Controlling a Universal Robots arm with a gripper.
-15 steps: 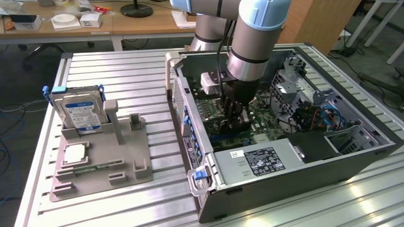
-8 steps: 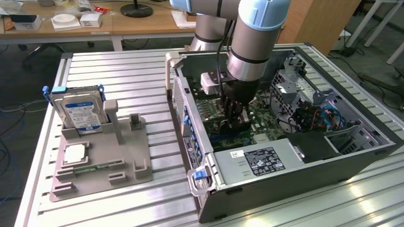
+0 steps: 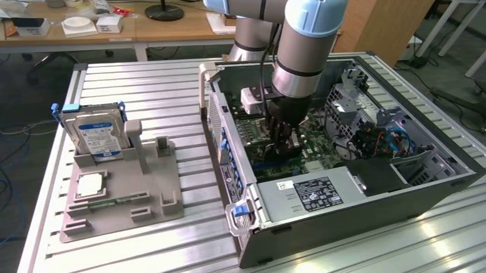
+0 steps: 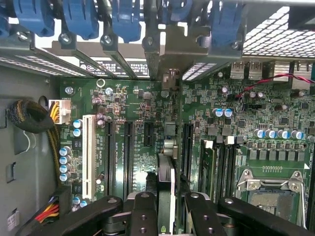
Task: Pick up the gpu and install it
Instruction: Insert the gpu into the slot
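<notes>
My gripper (image 3: pixel 284 149) reaches down inside the open computer case (image 3: pixel 425 187), just above the green motherboard (image 3: pixel 315 149). In the wrist view its two black fingers (image 4: pixel 142 211) are shut on the gpu (image 4: pixel 166 179), which I see edge-on as a thin upright card between them. The card runs along the black expansion slots (image 4: pixel 129 147). Its silvery bracket (image 4: pixel 167 46) stands at the rear slot openings of the case. Whether the card's lower edge sits in a slot is hidden by the card itself.
Blue slot latches (image 4: pixel 78 19) line the case's rear wall. A CPU socket (image 4: pixel 270 189) and a cable bundle (image 4: pixel 29 115) flank the slots. Outside the case, a grey fixture (image 3: pixel 152 193) holds a blue-labelled hard drive (image 3: pixel 95 133) and a CPU chip (image 3: pixel 90 185). The power supply (image 3: pixel 319 193) sits beside the case's rear wall.
</notes>
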